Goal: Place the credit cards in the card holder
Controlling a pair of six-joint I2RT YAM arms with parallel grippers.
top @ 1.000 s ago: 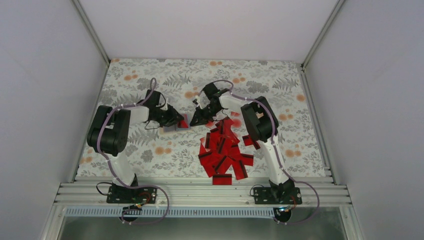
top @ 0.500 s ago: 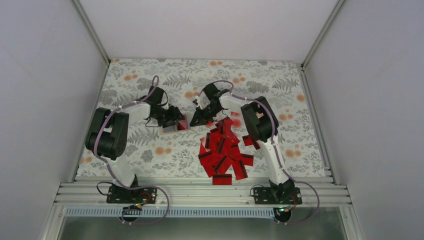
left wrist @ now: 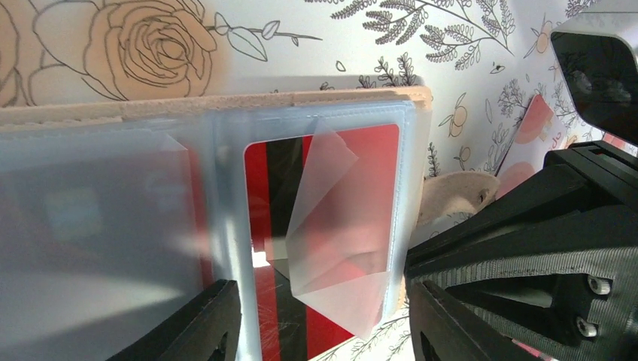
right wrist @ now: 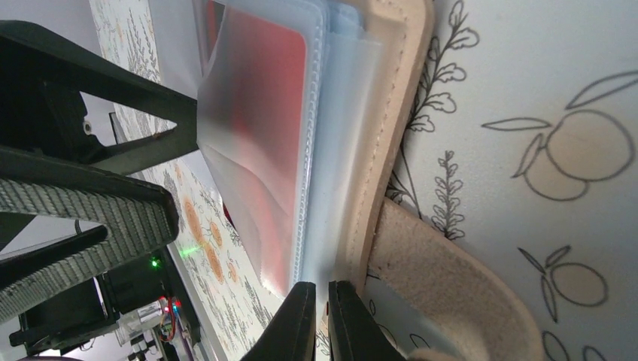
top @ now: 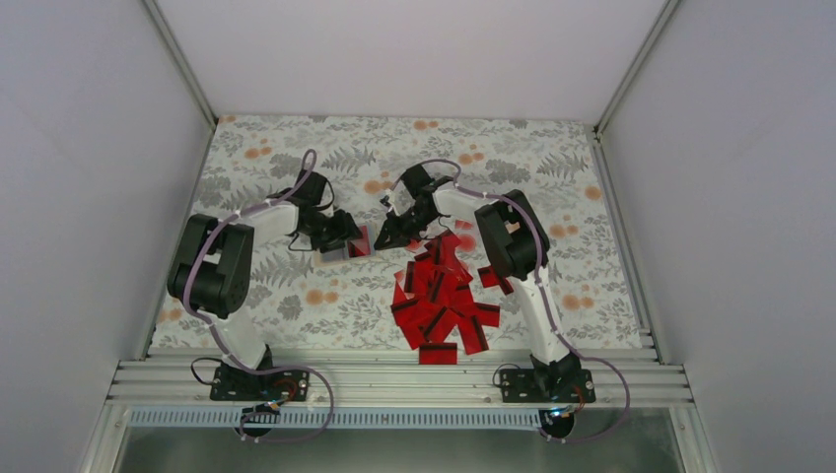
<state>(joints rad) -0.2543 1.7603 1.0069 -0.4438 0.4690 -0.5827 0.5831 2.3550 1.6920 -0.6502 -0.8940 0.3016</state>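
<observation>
Left wrist view first: your left fingers [left wrist: 214,323] are spread, one on either side of a clear sleeve [left wrist: 135,226] of the card holder [left wrist: 226,101], and they're not gripping anything as far as I can see. Between them sits a red card [left wrist: 259,173] tucked in that sleeve. Its black stripe and long side run straight away from the wrist, so it's in line with your reach, not across it. A clear flap [left wrist: 331,218] is creased over on top of that card. I'd watch it, since it looks like it could snag whatever goes in next.

Right wrist view: the right fingers [right wrist: 301,323] are pressed together on the thin edge where the sleeves meet the tan cover, so I'd say they're pinning the holder open. A tan tab [right wrist: 451,301] curls off just beside them.

From the top camera the holder lies on the desk [top: 286,168] between the two arms, with the left fingers at its left and the right fingers at its right. The loose credit cards [top: 439,296] are heaped nearer the bases and off to the right, partly under the right arm and apart from the holder.

So the pile is on the right arm's side, but that arm is busy holding. The left is the free one, and it would have to swing toward the near right, past the holder, to reach a card. There's open cloth behind and to the left, and the side walls are well apart.
</observation>
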